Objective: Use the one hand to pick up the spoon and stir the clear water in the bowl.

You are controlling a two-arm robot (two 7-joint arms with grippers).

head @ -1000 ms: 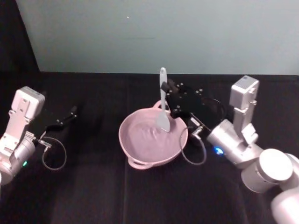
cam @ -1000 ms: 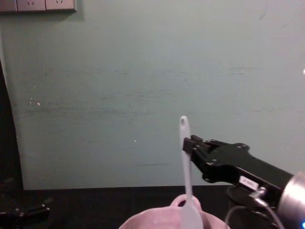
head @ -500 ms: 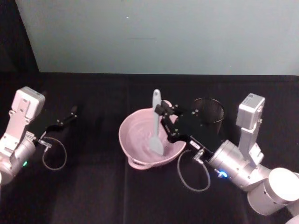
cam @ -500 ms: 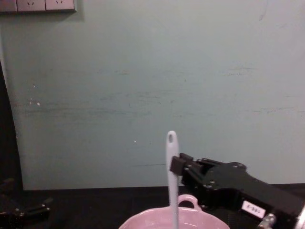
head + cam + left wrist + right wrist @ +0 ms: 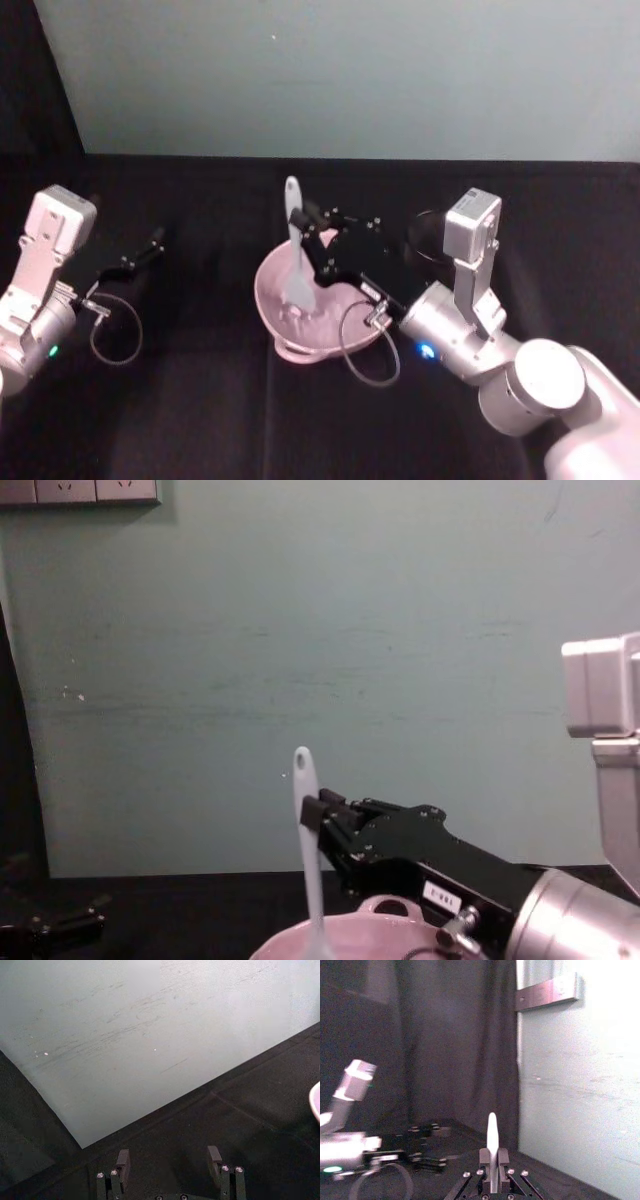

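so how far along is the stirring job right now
Done: the spoon is picked up, with the right gripper shut on its handle. In hand: the spoon stands near upright with its blade down inside the pink bowl, toward the bowl's left side. Left: the stirring itself; one moment cannot show how much of it is done. The left gripper sits open, parked off to the left.

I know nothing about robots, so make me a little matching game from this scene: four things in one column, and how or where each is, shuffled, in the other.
Things:
1 spoon
2 bowl
3 left gripper
4 wire-mesh cup

States:
A open, holding nothing, off at the robot's left
B upright, clamped by the right gripper, blade down in the bowl
C black, to the robot's right of the bowl
D pale pink, glossy

Pairs: 1-B, 2-D, 3-A, 4-C
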